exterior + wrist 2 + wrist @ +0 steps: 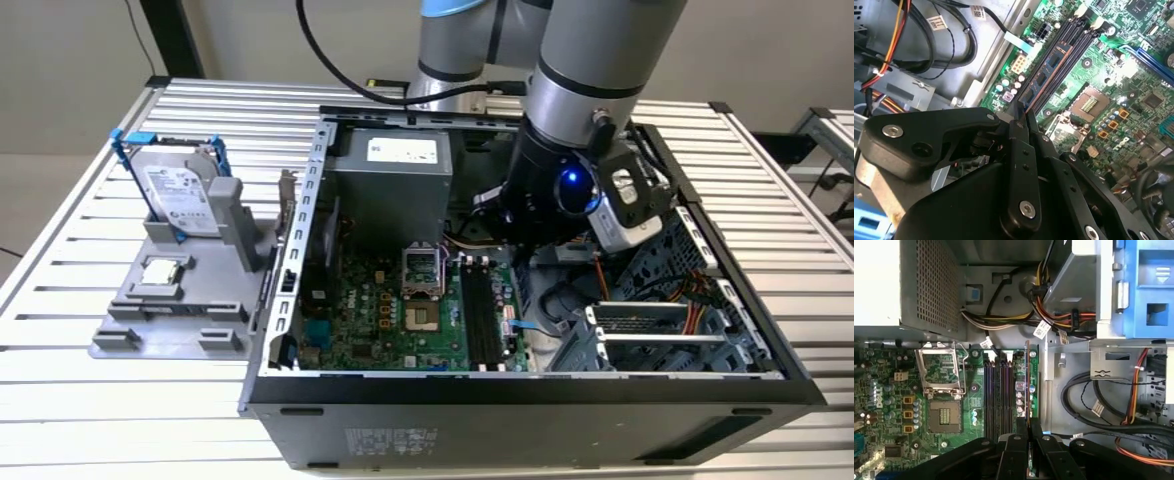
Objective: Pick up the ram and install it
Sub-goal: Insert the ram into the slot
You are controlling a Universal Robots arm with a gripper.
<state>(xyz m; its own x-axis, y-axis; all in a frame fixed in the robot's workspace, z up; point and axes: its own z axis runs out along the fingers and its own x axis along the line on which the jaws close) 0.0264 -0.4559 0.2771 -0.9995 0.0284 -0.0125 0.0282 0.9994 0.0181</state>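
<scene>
My jaws are pressed together on the near end of the ram [1046, 75], which is held on edge in the air and runs away from my gripper [1026, 117] across the motherboard [1134, 90]. The pick-up is done; the stick is still above the board, off to the side of the slots, and I have not let go.

In the second wrist view the stick's flat face shows, with its dark chips. In the first wrist view the ram [1027, 380] is a thin edge beside the empty slots [999, 395] and the open processor socket [944, 390]. In the exterior view my arm [587, 110] reaches into the case [534, 395], while the hard drive [174, 190] stands on a grey fixture outside it.
</scene>
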